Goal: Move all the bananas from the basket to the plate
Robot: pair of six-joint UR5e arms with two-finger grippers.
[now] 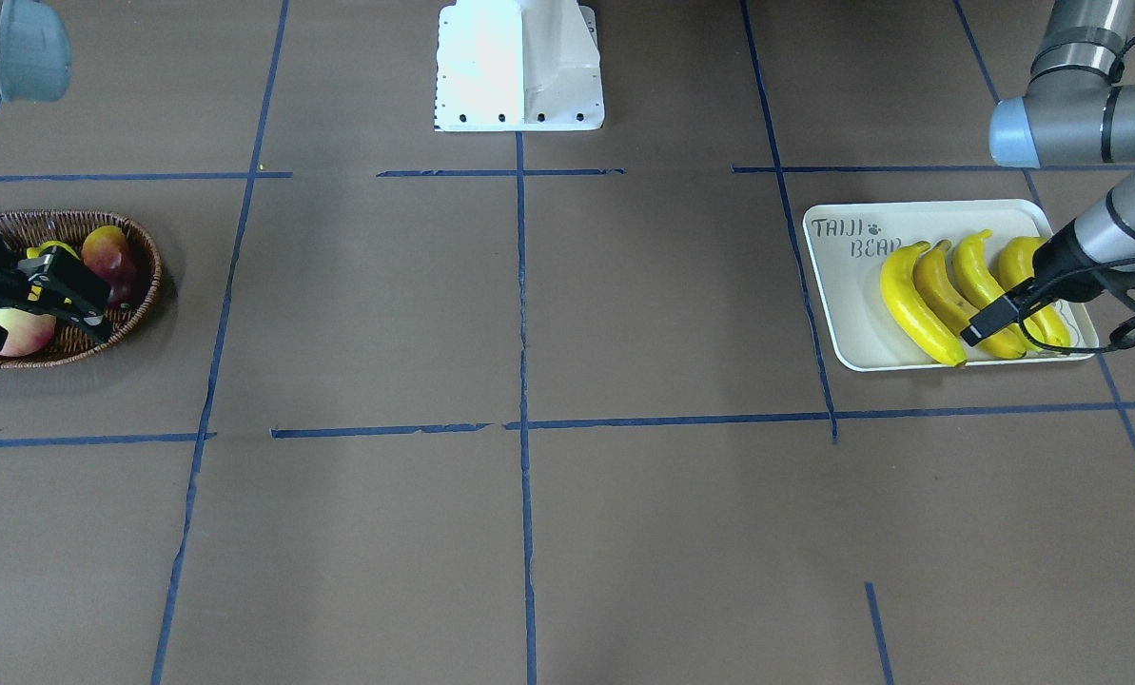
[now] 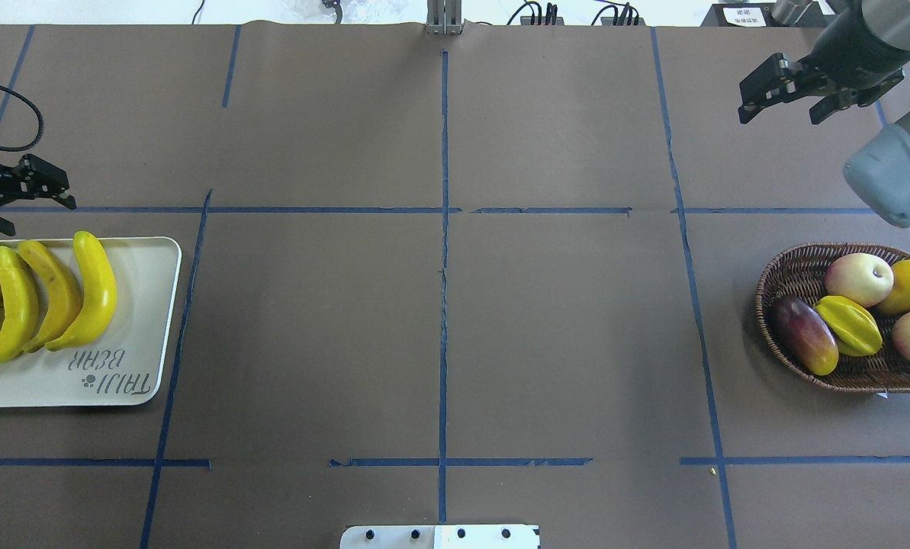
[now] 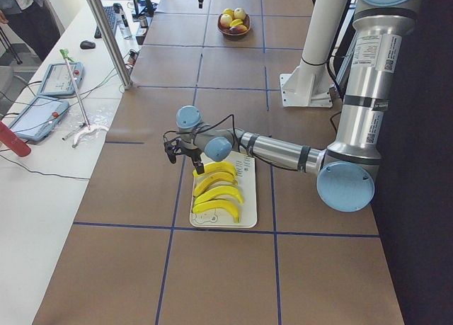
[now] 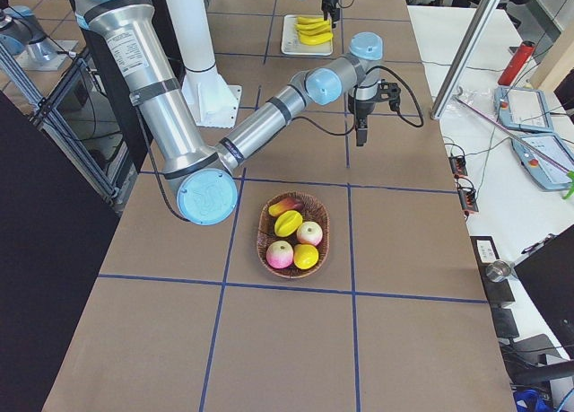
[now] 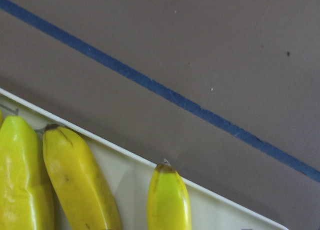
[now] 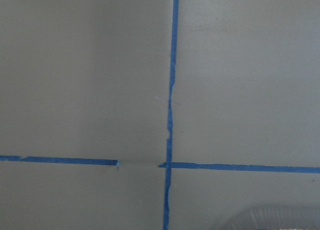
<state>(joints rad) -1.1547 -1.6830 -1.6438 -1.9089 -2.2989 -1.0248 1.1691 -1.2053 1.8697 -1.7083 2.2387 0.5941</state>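
Overhead exterior: the left end effector hangs open and empty just beyond the plate. The right end effector is also open, apart from the basket. All four bananas lie on the plate. They look glossy, probably light and slippery, so pinch one mid-length across its curve.

table brown, blue tape grid | plate at left end | basket at right end | white base mount
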